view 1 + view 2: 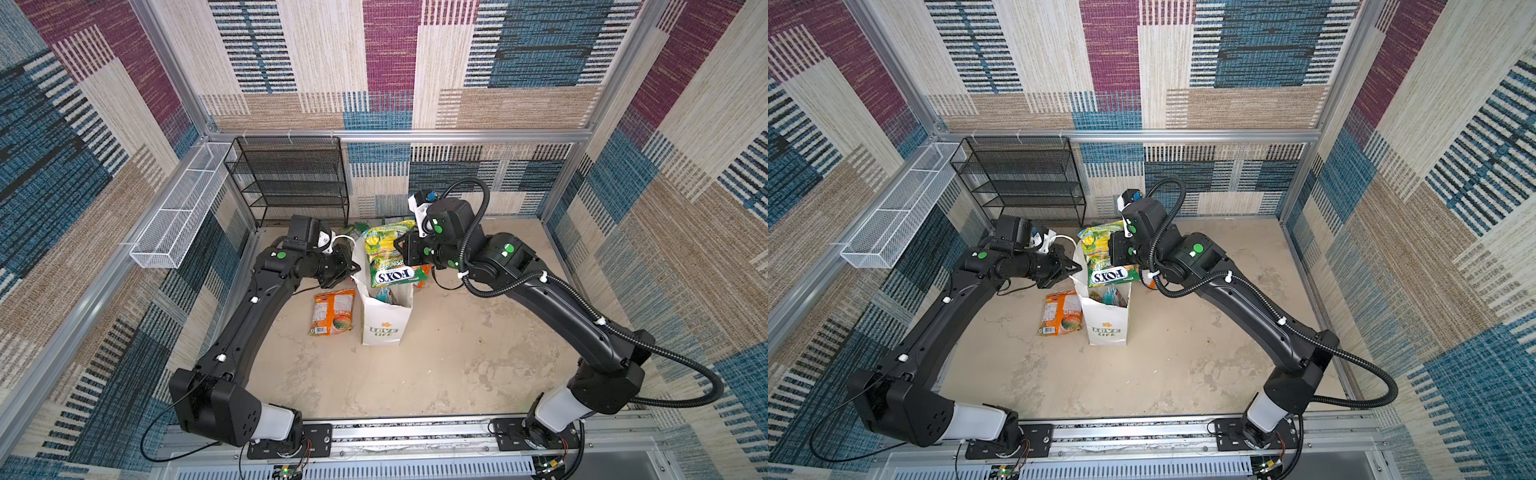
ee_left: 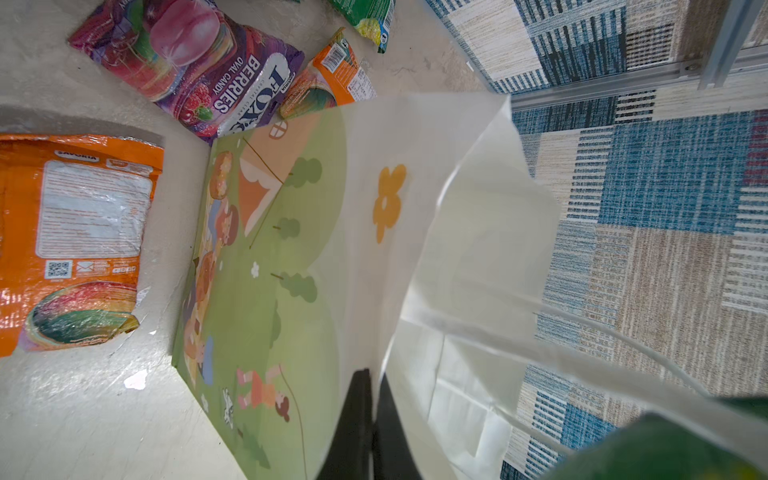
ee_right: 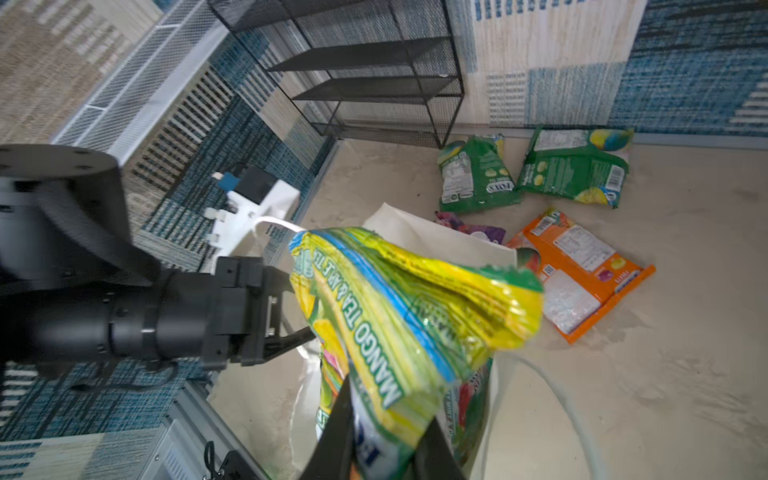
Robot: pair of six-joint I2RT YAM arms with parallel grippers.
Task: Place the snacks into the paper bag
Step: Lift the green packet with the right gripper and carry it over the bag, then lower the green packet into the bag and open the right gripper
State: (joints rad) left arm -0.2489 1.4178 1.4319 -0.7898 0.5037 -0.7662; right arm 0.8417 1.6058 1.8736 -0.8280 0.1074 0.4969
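Note:
The white paper bag (image 1: 386,324) (image 1: 1106,328) stands upright mid-table, mouth open, a teal packet (image 1: 384,295) inside. My left gripper (image 1: 353,266) (image 2: 372,374) is shut on the bag's left rim (image 2: 415,208). My right gripper (image 1: 403,253) (image 3: 386,411) is shut on a green-yellow FOX'S snack (image 1: 388,253) (image 3: 395,307), which hangs over the bag's mouth. An orange snack (image 1: 332,311) (image 2: 75,241) lies flat just left of the bag. Behind the bag lie two green packets (image 3: 478,174) (image 3: 577,166), an orange one (image 3: 577,270) and a purple berries one (image 2: 195,62).
A black mesh shelf (image 1: 291,183) stands against the back wall at the left. A white wire basket (image 1: 183,212) hangs on the left wall. Patterned walls with aluminium rails close in the table on three sides.

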